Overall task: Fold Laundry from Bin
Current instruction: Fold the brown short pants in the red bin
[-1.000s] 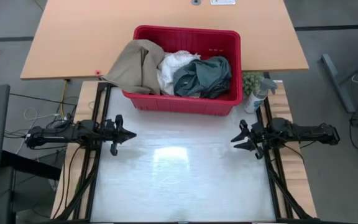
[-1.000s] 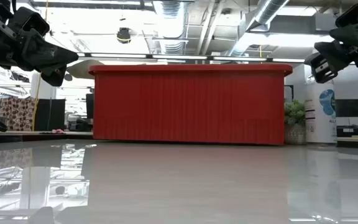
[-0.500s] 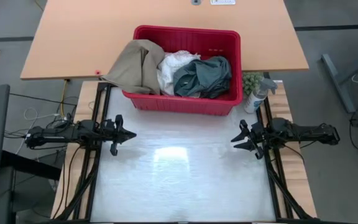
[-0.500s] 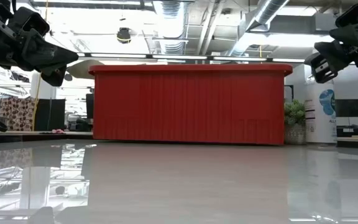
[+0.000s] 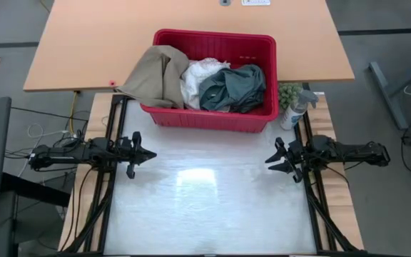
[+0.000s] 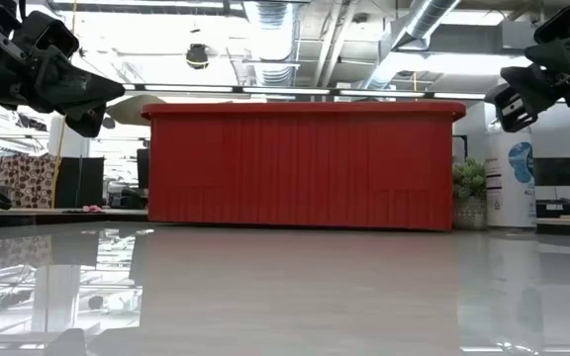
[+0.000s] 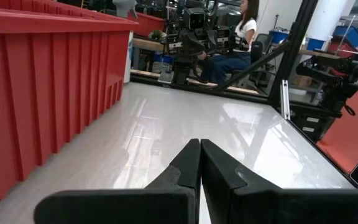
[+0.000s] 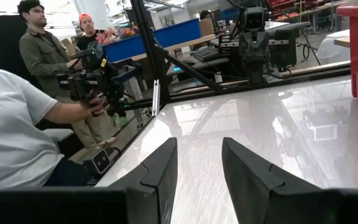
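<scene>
- The laundry lies heaped in the bin at the worktop's far edge, beige piece draped over its left rim.
- Nothing has shifted in the last second; folding has not begun.
- Left tool clenched and empty at the left edge; right tool parted and empty at the right.

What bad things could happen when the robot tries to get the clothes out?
The beige garment already hangs over the red bin's left rim, so a pull might drop it off the table. The spray bottle stands right beside the bin; the right tool could knock it over while reaching in.
</scene>
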